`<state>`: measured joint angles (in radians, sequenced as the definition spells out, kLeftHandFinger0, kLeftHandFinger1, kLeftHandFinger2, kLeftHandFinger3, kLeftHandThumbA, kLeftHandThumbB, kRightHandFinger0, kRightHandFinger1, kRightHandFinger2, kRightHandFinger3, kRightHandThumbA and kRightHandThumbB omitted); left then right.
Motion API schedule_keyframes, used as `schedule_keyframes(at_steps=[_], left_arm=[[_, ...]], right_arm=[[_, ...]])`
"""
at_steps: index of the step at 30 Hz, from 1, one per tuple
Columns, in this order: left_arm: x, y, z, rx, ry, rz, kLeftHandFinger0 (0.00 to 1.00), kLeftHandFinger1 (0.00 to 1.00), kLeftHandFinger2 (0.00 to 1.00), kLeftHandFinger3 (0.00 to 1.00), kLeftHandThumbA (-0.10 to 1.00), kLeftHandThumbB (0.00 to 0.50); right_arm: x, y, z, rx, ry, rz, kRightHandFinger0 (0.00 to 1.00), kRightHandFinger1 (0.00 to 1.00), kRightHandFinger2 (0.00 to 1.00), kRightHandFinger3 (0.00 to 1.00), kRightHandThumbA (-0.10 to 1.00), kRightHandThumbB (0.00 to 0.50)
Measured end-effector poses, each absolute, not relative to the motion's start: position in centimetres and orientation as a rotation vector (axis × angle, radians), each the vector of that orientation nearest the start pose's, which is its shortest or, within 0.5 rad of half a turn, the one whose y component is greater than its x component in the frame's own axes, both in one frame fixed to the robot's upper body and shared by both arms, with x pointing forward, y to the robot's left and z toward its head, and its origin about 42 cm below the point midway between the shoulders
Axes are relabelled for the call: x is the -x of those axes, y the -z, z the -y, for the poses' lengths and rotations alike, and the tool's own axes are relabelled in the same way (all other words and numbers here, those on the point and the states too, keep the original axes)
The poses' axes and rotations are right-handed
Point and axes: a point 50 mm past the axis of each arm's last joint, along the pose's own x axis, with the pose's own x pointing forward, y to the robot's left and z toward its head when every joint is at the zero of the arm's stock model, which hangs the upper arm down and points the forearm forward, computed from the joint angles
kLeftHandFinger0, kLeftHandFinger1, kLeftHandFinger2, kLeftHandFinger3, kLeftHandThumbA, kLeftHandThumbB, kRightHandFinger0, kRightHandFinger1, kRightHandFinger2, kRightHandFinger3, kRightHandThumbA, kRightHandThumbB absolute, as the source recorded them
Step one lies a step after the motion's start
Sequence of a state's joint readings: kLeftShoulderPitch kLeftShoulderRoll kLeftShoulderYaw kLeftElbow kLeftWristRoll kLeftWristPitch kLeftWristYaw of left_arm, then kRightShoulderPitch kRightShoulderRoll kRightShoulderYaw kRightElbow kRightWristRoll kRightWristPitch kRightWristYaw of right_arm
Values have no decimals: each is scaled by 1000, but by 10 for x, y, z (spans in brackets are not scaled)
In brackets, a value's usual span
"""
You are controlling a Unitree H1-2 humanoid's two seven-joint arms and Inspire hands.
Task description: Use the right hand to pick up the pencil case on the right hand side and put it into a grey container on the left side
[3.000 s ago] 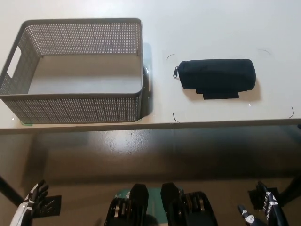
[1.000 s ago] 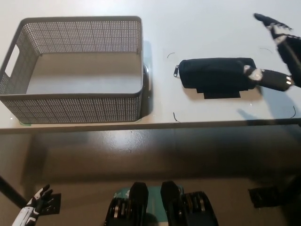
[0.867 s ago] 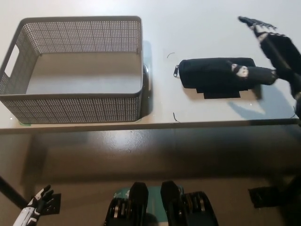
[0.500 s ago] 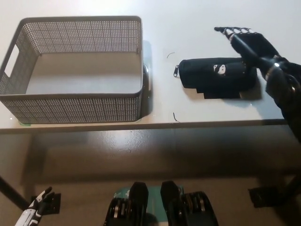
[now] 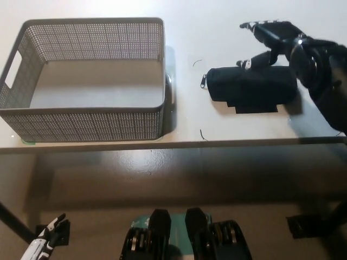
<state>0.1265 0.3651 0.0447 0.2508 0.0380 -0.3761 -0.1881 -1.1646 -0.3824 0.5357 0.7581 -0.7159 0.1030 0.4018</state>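
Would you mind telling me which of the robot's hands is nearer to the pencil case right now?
The right hand, open just above the pencil case's far right end. The left hand hangs low at the lower left, below the table edge.

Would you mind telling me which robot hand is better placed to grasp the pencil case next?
The right robot hand. It hovers open just above the far edge of the pencil case on the table, while the left robot hand hangs low below the table edge.
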Motion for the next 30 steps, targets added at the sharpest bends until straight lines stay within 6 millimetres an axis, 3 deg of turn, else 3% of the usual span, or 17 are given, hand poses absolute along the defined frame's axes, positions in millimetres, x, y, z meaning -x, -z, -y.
schedule_keyframes(at_steps=[7, 8, 9, 10, 12, 13, 18, 20, 22, 24, 30], left_arm=[[-223, -47, -356, -413, 182, -42, 1000, 1000, 1000, 1000, 1000, 384], [-223, -47, -355, -413, 183, -44, 1000, 1000, 1000, 1000, 1000, 384], [-223, -47, -355, -413, 184, -45, 1000, 1000, 1000, 1000, 1000, 382], [-223, -47, -355, -413, 185, -46, 1000, 1000, 1000, 1000, 1000, 394], [-223, -47, -355, -415, 186, -49, 1000, 1000, 1000, 1000, 1000, 396], [-223, -46, -355, -415, 187, -49, 1000, 1000, 1000, 1000, 1000, 399], [-223, -46, -355, -417, 188, -51, 1000, 1000, 1000, 1000, 1000, 406], [-223, -46, -355, -418, 190, -52, 1000, 1000, 1000, 1000, 1000, 397], [-223, -47, -356, -422, 195, -53, 1000, 1000, 1000, 1000, 1000, 399], [-223, -47, -356, -424, 199, -54, 1000, 1000, 1000, 1000, 1000, 397], [-223, -47, -357, -427, 204, -56, 1000, 1000, 1000, 1000, 1000, 390]], right_arm=[[-570, -383, 183, 1542, -434, 13, 1000, 1000, 1000, 1000, 689, 500], [-569, -383, 182, 1541, -447, 3, 1000, 1000, 1000, 1000, 728, 500], [-568, -383, 181, 1538, -457, -4, 1000, 1000, 1000, 1000, 912, 500], [-567, -384, 180, 1527, -472, -10, 1000, 1000, 1000, 1000, 1000, 500], [-562, -387, 178, 1473, -497, -2, 1000, 1000, 1000, 1000, 1000, 484], [-561, -388, 179, 1450, -503, 4, 1000, 1000, 1000, 1000, 1000, 415], [-554, -382, 185, 1307, -570, 1, 1000, 1000, 1000, 1000, 1000, 371], [-554, -382, 190, 1251, -583, -13, 1000, 1000, 1000, 1000, 1000, 402], [-553, -384, 192, 1220, -590, -20, 1000, 1000, 1000, 1000, 1000, 390], [-551, -386, 193, 1221, -600, -21, 1000, 1000, 1000, 1000, 1000, 498], [-551, -385, 192, 1253, -619, -37, 1000, 1000, 1000, 1000, 949, 500]])
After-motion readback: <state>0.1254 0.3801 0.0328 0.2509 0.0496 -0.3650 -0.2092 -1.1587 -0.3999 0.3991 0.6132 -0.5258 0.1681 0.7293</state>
